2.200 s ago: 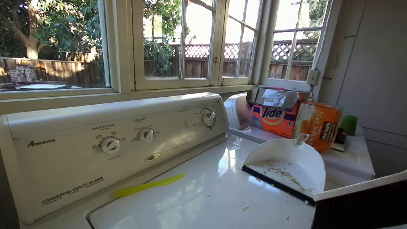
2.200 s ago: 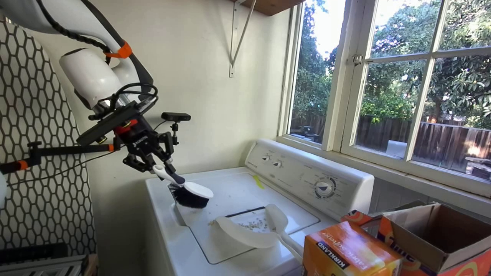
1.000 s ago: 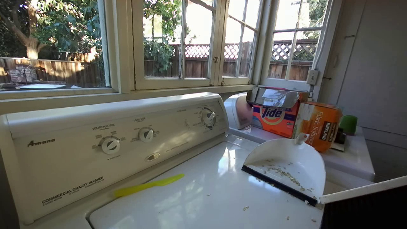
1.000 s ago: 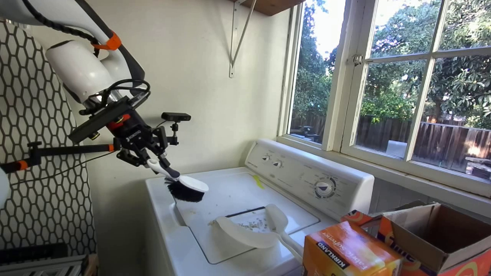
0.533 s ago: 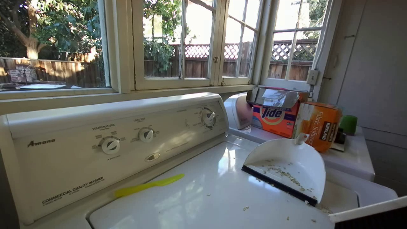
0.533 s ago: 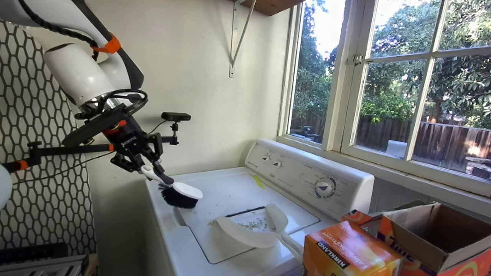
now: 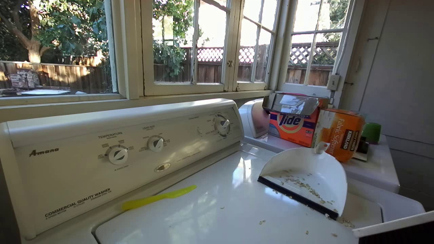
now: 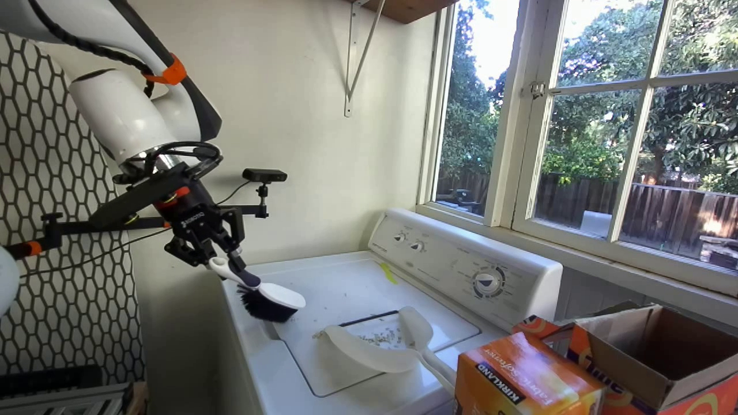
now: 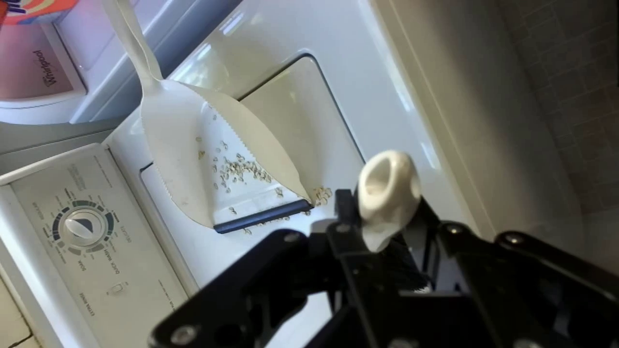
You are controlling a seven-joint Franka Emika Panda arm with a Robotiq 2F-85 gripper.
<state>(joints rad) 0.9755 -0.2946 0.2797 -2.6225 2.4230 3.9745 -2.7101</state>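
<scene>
A hand brush with a white back (image 8: 282,295) and black bristles (image 8: 268,309) is in my gripper (image 8: 225,264), which is shut on its handle. The handle's white end (image 9: 389,186) sticks up between the fingers in the wrist view. The brush hangs over the near edge of the washer lid; whether the bristles touch is hard to tell. In an exterior view only its pale edge (image 7: 393,223) shows at the lower right. A white dustpan (image 9: 169,130) lies on the lid, holding beige flakes (image 9: 242,169). More loose flakes (image 9: 321,195) lie beside its dark lip.
The washer's control panel (image 7: 135,145) rises along the back of the lid. A yellow-green utensil (image 7: 159,197) lies before it. Beyond the dustpan stand a Tide box (image 7: 293,127) and a fabric softener box (image 8: 530,369). A camera on a stand (image 8: 264,176) is behind my gripper.
My gripper has carried the brush lower and slightly back from the dustpan, so more of the lid and flakes shows. The dustpan has stayed put, and the grip is the same.
</scene>
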